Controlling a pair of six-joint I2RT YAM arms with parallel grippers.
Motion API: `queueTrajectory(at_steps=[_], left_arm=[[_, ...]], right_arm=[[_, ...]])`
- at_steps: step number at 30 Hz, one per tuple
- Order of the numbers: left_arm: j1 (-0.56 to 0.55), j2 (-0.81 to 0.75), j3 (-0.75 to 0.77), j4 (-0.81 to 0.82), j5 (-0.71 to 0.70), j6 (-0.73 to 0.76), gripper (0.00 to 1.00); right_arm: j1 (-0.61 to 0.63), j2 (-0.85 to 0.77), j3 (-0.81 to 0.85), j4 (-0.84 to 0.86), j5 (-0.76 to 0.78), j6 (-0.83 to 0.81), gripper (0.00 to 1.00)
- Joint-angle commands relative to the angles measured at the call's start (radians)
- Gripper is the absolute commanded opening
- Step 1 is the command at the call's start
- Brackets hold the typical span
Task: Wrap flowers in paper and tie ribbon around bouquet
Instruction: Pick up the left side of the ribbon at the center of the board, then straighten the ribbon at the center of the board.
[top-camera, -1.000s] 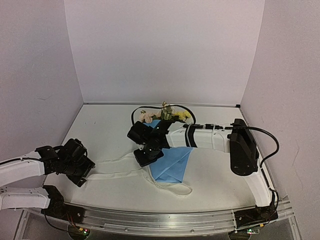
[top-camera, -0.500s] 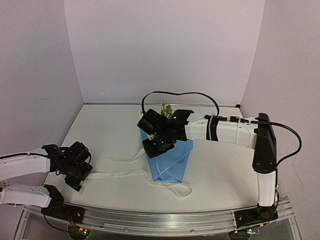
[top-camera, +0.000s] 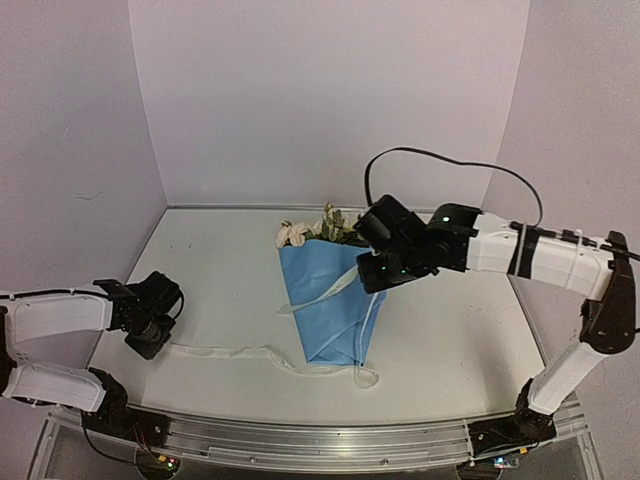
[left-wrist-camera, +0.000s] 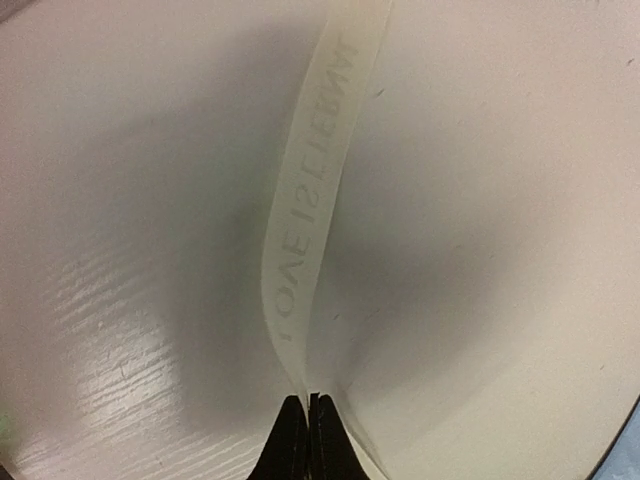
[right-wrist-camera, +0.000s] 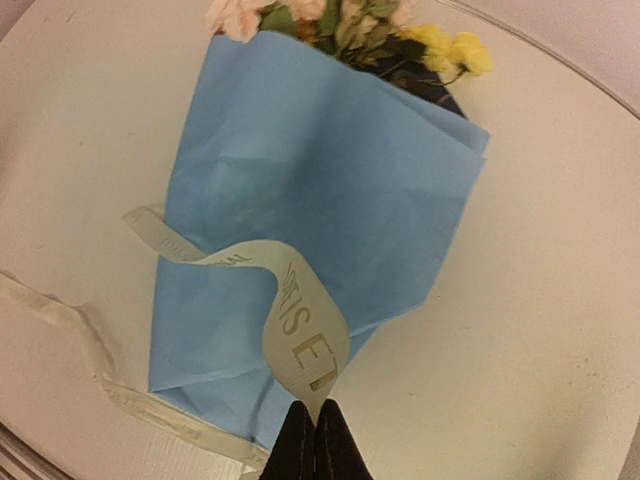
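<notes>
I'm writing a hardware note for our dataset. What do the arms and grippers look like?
The left arm and right arm have white links with black joints and black wrist housings. A black cable loops over the right arm, which also wears black bands. The left gripper and right gripper both end in thin black fingers tapering to points.

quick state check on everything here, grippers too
flowers: wrapped, blooms poking out of the wide end
paper: folded into a cone, lying flat
ribbon: draped across the paper, not tied
left gripper: shut on the ribbon
right gripper: shut on the ribbon
</notes>
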Motion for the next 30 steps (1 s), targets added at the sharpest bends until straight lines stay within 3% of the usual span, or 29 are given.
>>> queueTrajectory(at_steps=[1,7,14,26,30], left_arm=[[0.039,-0.023,0.154,-0.010,-0.264,0.233,0.00],[0.120,-0.020,0.256,0.032,-0.360,0.446,0.00],[0.168,-0.031,0.249,0.066,-0.366,0.521,0.00],[0.170,-0.032,0.151,0.132,-0.249,0.564,0.00],[0.170,-0.032,0.135,0.123,-0.237,0.556,0.00]], right_arm=[[-0.096,-0.235,-0.173,-0.023,0.216,0.089,0.00],[-0.261,-0.488,-0.425,-0.133,0.372,0.195,0.00],[-0.369,-0.714,-0.583,-0.241,0.496,0.292,0.00],[-0.488,-0.650,-0.599,-0.291,0.519,0.277,0.00],[-0.498,-0.600,-0.592,-0.292,0.463,0.293,0.01]])
